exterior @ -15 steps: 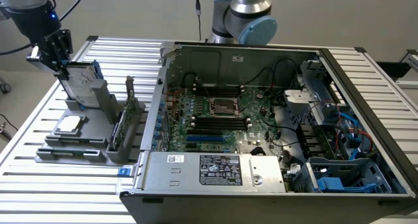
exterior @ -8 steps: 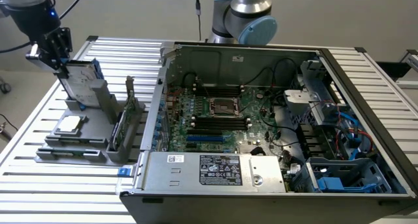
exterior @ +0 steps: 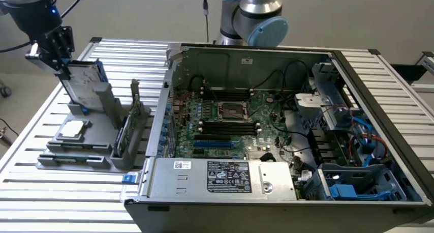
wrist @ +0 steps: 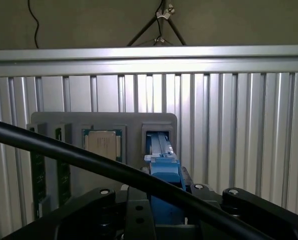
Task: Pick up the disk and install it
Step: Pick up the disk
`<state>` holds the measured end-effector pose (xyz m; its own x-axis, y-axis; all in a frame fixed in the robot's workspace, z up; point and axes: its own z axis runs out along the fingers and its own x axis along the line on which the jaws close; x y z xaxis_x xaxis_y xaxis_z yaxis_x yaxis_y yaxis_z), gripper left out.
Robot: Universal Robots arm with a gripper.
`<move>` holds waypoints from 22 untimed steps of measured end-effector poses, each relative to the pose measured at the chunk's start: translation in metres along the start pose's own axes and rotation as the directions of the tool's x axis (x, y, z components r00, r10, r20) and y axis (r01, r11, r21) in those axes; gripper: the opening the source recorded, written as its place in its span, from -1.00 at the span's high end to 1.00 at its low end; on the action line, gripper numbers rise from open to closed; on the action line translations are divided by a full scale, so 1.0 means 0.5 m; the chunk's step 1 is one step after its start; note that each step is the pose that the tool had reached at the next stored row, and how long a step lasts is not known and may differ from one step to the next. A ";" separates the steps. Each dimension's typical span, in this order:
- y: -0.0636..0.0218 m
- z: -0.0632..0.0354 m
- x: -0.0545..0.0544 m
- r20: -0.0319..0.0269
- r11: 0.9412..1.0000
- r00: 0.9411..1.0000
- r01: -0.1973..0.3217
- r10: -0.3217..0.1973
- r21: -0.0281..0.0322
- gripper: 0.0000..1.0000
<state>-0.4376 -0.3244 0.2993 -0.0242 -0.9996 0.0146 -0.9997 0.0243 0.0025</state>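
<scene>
The disk (exterior: pixel 85 85), a silver-grey drive with a white label and a blue edge frame, stands upright and slightly tilted over the back slot of the grey holder (exterior: pixel 101 141) on the exterior view's left. My gripper (exterior: pixel 63 64) sits on its upper end, shut on it. In the wrist view the blue edge of the disk (wrist: pixel 164 170) runs down between the jaws of the gripper (wrist: pixel 165 202), with the holder's slot (wrist: pixel 159 137) right below. Its lower end still rests in the slot.
A small square chip (exterior: pixel 73 129) and an upright card (exterior: pixel 132 121) sit in the same holder. The open computer case (exterior: pixel 285 116) lies to the exterior view's right, with a silver labelled box (exterior: pixel 224 177) and a blue-railed bay (exterior: pixel 359 184). A black cable (wrist: pixel 88 162) crosses the wrist view.
</scene>
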 end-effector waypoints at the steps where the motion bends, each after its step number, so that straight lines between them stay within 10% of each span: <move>1: 0.000 -0.002 0.000 0.000 1.000 1.000 0.000 0.000 0.000 0.35; 22: -0.003 -0.075 0.001 0.000 1.000 1.000 0.001 -0.001 0.003 0.35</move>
<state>-0.4358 -0.3244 0.3370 -0.0237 -0.9996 0.0145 -0.9997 0.0237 -0.0007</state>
